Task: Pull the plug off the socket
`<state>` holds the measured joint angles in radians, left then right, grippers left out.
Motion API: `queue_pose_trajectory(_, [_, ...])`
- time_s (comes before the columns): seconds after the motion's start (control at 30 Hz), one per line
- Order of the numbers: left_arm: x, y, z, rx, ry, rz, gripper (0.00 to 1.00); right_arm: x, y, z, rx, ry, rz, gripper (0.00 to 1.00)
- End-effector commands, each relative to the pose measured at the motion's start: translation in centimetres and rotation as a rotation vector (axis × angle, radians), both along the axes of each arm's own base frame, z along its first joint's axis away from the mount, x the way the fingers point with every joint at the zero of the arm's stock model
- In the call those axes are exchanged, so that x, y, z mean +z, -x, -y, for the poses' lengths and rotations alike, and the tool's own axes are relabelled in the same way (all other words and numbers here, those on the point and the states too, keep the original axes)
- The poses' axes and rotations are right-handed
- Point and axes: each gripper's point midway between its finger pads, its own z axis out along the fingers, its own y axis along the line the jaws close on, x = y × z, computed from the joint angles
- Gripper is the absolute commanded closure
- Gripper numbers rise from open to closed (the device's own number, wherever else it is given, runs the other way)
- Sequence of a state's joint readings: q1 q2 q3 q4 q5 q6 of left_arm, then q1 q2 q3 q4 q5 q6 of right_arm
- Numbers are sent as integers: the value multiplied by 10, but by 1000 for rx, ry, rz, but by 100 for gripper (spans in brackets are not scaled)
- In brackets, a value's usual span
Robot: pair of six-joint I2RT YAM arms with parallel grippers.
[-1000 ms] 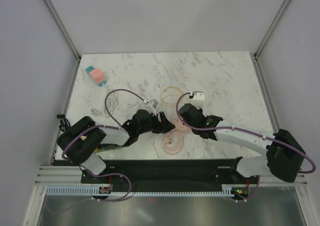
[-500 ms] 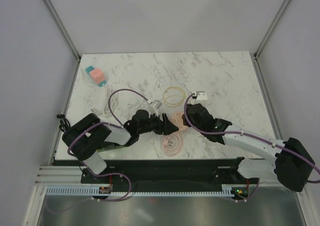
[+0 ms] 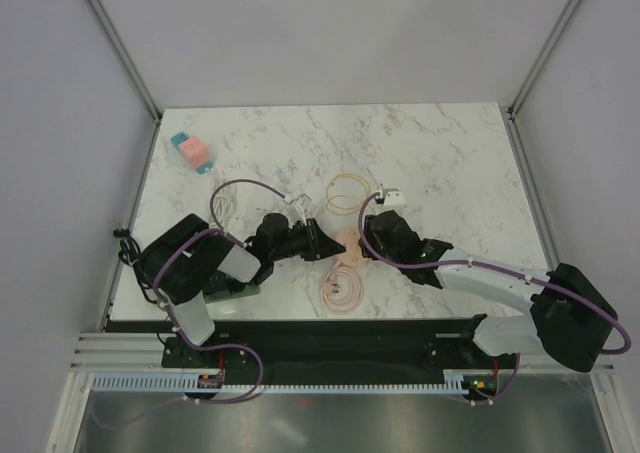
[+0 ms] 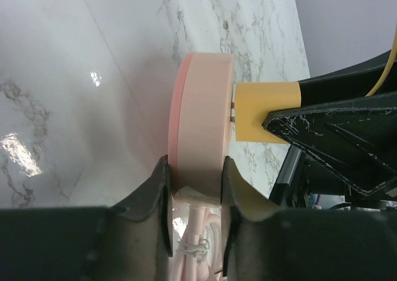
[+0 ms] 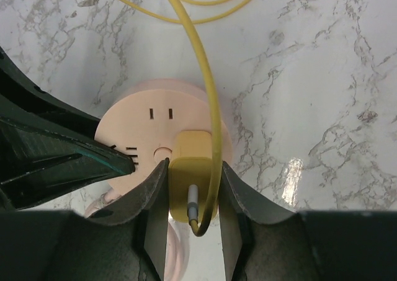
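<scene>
The pink round socket [image 4: 198, 120] is near the front of the counter [image 3: 450, 153], in the middle, between the two arms. The yellow plug [image 4: 267, 110] sits in its face. It is not out yet. A thin gap shows between plug and socket, with a bit of metal pin in it.

The left jaws are shut tight on the rim of the socket, one on each flat side. The right jaws are shut on the two sides of the plug.

To do this well, I think the right arm [image 3: 480, 273] should pull straight back, the same way the pins point. No wiggling to the side and no twisting, or the pins may stick. The left arm [image 3: 235, 263] should hold the socket hard and not let it slide along. The pull should be on the plug's body, not on the yellow cord [image 5: 201, 76] that loops up from it.

The left arm lies low over the counter and reaches to its right. The right arm also lies low and reaches to its left. They meet nose to nose at the socket. The pink cord [image 3: 343, 285] lies curled on the counter just in front of them
</scene>
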<state>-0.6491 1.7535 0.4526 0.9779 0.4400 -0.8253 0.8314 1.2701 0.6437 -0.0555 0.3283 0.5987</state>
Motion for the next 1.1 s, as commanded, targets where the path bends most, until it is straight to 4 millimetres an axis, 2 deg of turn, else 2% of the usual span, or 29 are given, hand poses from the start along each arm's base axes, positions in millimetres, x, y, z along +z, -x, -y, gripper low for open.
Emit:
queue_pose_trajectory(0.0, [1, -3, 9, -30, 0, -17, 98, 30, -14, -31, 21, -125, 78, 100])
queue_pose_trajectory(0.13, [-11, -7, 7, 7, -45, -66, 98, 30, -21, -28, -48, -58, 95, 100])
queue_pose_trajectory(0.17, [-14, -13, 6, 37, -64, -73, 98, 31, -21, -29, -54, -48, 102, 100])
queue_pose_trajectory(0.2, [-24, -12, 3, 49, -100, -111, 98, 29, -19, -26, -61, -23, 94, 100])
queue_pose_trajectory(0.3, [-35, -20, 3, 86, -151, -150, 98, 38, -24, -25, -90, 5, 112, 100])
queue_pose_trajectory(0.4, [-47, -24, 1, 116, -203, -199, 98, 57, -29, -24, -102, -1, 144, 100])
queue_pose_trajectory(0.43, [-50, -23, 1, 114, -214, -210, 98, 70, -32, -27, -103, -17, 163, 100])
queue_pose_trajectory(0.63, [-51, -25, 4, 110, -225, -215, 98, 115, -35, -16, -132, -10, 221, 100])
queue_pose_trajectory(0.7, [-50, -25, 5, 102, -221, -210, 98, 124, -38, -9, -148, 5, 229, 100])
queue_pose_trajectory(0.73, [-48, -24, 6, 88, -215, -203, 98, 123, -40, -4, -151, 34, 222, 100])
queue_pose_trajectory(0.77, [-46, -23, 7, 81, -209, -193, 95, 123, -46, 4, -172, 51, 218, 100])
queue_pose_trajectory(0.83, [-41, -21, 8, 67, -195, -173, 81, 123, -54, 14, -185, 80, 204, 100])
queue_pose_trajectory(0.87, [-36, -21, 10, 64, -180, -151, 61, 123, -63, 25, -215, 91, 195, 100])
queue_pose_trajectory(0.9, [-36, -18, 8, 58, -175, -138, 52, 124, -68, 27, -221, 93, 190, 100])
queue_pose_trajectory(0.93, [-27, -15, 10, 37, -153, -113, 45, 124, -76, 39, -254, 104, 186, 100])
queue_pose_trajectory(0.97, [-23, -13, 12, 26, -143, -94, 39, 123, -81, 45, -263, 119, 181, 100])
queue_pose_trajectory(1.0, [-15, -13, 14, 14, -122, -55, 36, 123, -87, 46, -271, 126, 176, 100])
queue_pose_trajectory(1.03, [-14, -8, 13, 2, -118, -43, 35, 121, -91, 52, -281, 140, 162, 100])
queue_pose_trajectory(1.07, [-5, -5, 15, -7, -96, -14, 30, 120, -98, 62, -311, 154, 152, 100])
